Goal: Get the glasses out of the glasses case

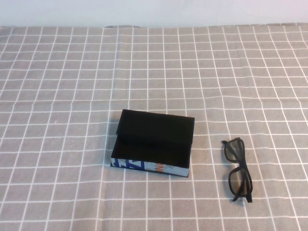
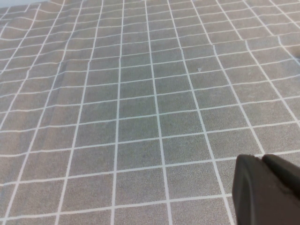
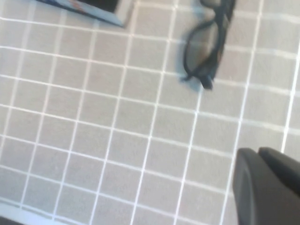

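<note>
Neither arm is showing in the high view. The left pincer [image 2: 267,190] is hovering above bare checked cloth, and only a dark corner of it is appearing in its own wrist view, so I cannot tell how far it is open. The right pincer [image 3: 267,185] is hanging above the cloth near the glasses [image 3: 206,47], again only partly in view, and I cannot tell its opening; it is holding nothing visible. The glasses case [image 1: 153,143] is sitting in the middle of the surface [image 1: 57,96], its black flap lid standing open at the back. The glasses [image 1: 239,169] are lying outside it, on the cloth to its right, apart from it.
</note>
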